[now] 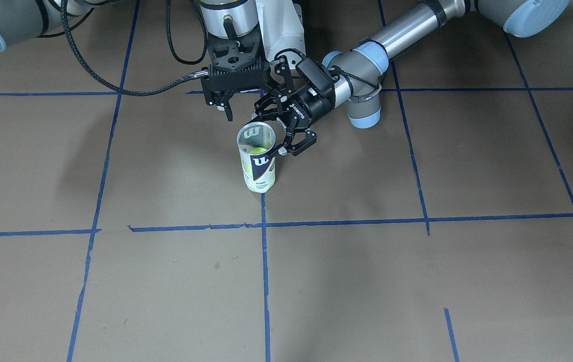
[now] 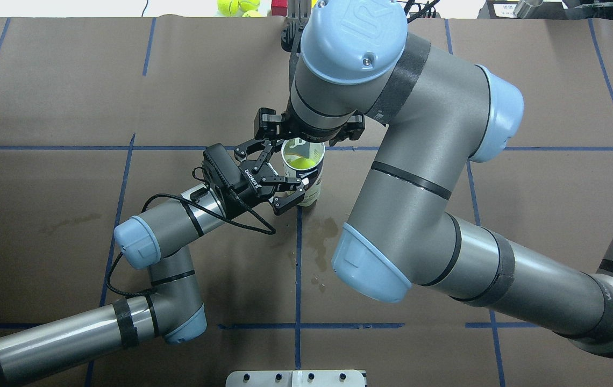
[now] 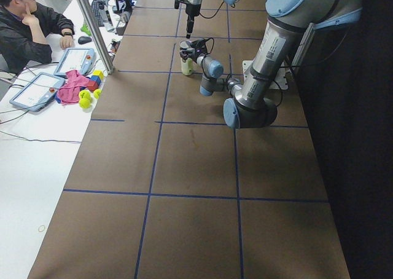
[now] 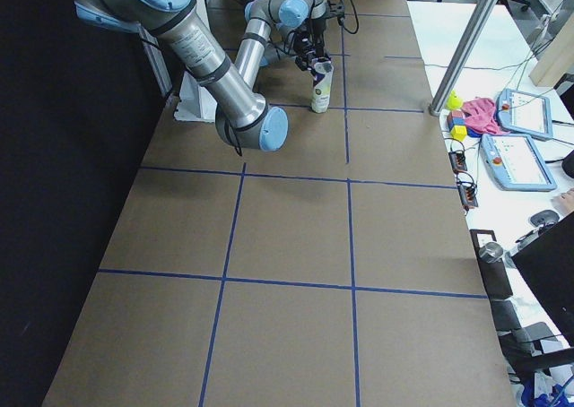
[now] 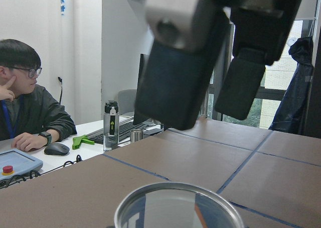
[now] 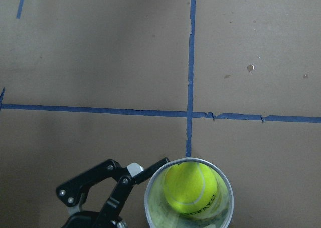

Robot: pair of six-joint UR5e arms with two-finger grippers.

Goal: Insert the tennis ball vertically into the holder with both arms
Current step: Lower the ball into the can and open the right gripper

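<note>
The holder (image 1: 259,168) stands upright on the brown table over a blue tape line; it is a clear can with a navy and white "W" label. A yellow-green tennis ball (image 6: 190,188) lies inside it and shows through the open rim (image 2: 304,160). My left gripper (image 1: 279,133) comes in level from the side, its two fingers against opposite sides of the can near the top (image 2: 287,167). My right gripper (image 1: 246,108) hangs straight down over the can's mouth, open and holding nothing. The left wrist view shows its two fingers (image 5: 180,62) apart above the rim (image 5: 175,186).
The right arm's big elbow (image 2: 392,161) looms over the can's right side. A white pedestal (image 1: 281,25) stands behind the grippers and a white bolted plate (image 2: 296,376) sits at the near edge. An operator (image 3: 31,27) sits at a side table with tablets and toys (image 3: 80,88).
</note>
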